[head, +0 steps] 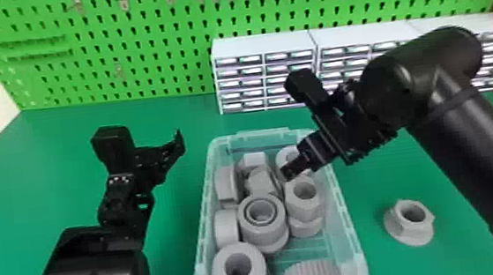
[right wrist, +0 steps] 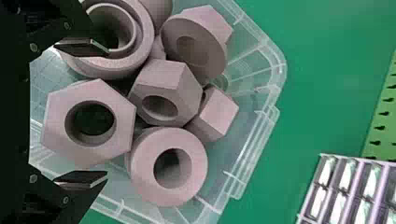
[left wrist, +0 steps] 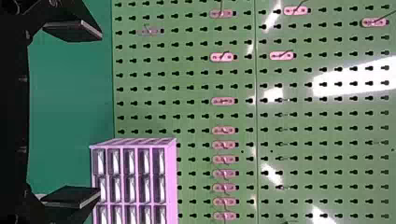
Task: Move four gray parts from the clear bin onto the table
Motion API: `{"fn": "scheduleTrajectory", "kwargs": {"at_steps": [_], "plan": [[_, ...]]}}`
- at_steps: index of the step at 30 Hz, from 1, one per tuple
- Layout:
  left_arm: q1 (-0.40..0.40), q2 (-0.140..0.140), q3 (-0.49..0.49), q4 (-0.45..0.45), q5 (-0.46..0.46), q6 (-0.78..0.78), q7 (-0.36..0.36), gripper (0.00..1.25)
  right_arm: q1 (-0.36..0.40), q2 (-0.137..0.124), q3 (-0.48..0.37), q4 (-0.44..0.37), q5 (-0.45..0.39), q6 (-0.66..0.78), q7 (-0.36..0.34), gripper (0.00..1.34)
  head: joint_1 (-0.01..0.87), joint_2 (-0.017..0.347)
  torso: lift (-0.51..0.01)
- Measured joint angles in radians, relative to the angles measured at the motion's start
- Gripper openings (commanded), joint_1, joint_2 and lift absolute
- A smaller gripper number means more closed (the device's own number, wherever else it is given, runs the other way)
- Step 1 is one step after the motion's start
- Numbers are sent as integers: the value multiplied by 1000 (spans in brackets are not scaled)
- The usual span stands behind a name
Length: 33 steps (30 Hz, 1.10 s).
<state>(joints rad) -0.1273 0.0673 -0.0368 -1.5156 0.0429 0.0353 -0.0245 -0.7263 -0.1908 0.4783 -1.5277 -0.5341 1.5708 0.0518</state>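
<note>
My right claw (right wrist: pixel 108 113) hangs open over a gray nut (head: pixel 303 207) in the clear bin's (head: pixel 261 134) right side; my left claw (left wrist: pixel 100 114) is open too. Probably light, stiff; I'd pinch opposite flats.

green pegboard (head: pixel 149 35) (white drawers (head: pixel 264 44) before it)

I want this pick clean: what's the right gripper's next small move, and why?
I'd probably ease the right gripper down over the gray hexagonal part with a round hole. The gripper is open and empty, and in the right wrist view that part, inside the clear plastic bin, lines up between its fingers.
</note>
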Motion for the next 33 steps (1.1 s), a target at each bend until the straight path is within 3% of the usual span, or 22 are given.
{"fn": "scheduleTrajectory", "kwargs": {"at_steps": [22,33], "plan": [[-5,0,0,0,3,0,0,1131,-37,-9,130,89,-46,-17,0,991,693,72,-52],[-5,0,0,0,5,0,0,1132,-36,-7,154,102,-60,-27,0,991,693,72,-52]]}}
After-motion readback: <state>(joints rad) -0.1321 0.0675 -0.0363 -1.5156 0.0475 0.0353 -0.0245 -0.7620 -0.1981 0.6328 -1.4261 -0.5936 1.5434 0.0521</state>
